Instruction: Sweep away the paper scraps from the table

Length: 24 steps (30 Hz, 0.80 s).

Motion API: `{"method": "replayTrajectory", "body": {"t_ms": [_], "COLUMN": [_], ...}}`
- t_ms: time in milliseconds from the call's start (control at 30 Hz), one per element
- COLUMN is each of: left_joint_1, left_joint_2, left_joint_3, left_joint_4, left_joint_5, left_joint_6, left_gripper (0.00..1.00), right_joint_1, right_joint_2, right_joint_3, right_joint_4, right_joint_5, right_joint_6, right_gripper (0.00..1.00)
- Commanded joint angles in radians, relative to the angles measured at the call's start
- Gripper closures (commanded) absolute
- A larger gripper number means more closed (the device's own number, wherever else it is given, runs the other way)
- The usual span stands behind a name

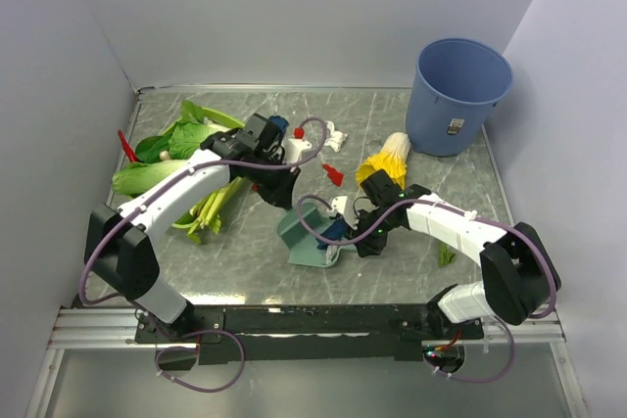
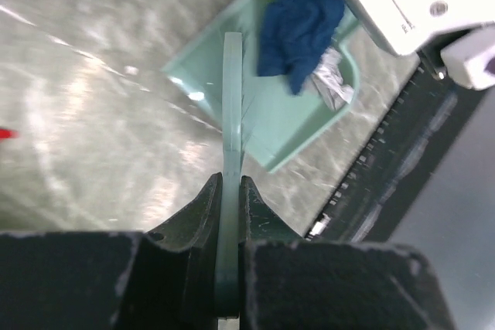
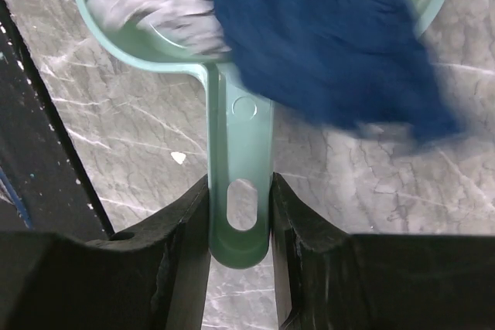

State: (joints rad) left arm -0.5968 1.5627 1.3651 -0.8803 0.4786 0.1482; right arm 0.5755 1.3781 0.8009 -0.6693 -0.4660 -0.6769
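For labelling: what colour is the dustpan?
Pale mint green; the dustpan shows best in the right wrist view.

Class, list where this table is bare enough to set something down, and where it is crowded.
Bare: the near strip between left arm and dustpan; the far edge between greens and bin. Crowded: the middle, around the red scraps and yellow vegetable.

White shells, black joints on left arm (image 1: 186, 188) and right arm (image 1: 456, 227), purple cables (image 1: 313, 121), textured black left gripper (image 2: 230, 187), right gripper (image 3: 240, 183).
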Motion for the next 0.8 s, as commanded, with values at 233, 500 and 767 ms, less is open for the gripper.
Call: {"method": "replayTrajectory", "body": {"t_ms": [233,500,767], "left_joint_1": [0.005,0.015,0.025], "left_joint_2": [-0.067,-0.121,-0.026], "left_joint_3": [0.150,0.131,0.198], "left_joint_4": [-0.098,0.053,0.167], "left_joint_5": [-0.198,-0.201,-0.452], "left_joint_6": [0.102,0.097,0.059], "left_gripper": [0.99,0.99,0.99], "right_joint_1": [-0.016,0.012,-0.028], "right_joint_2": [-0.060,-0.117,-0.131], "right_joint_3": [-0.037,-0.054,-0.045], "right_joint_4": [0.034,-0.024,-0.044], "right_joint_5": [0.021,0.161,0.146], "right_joint_6": [0.037,-0.102,-0.069], "right_gripper": [0.97,1.00,1.00]}}
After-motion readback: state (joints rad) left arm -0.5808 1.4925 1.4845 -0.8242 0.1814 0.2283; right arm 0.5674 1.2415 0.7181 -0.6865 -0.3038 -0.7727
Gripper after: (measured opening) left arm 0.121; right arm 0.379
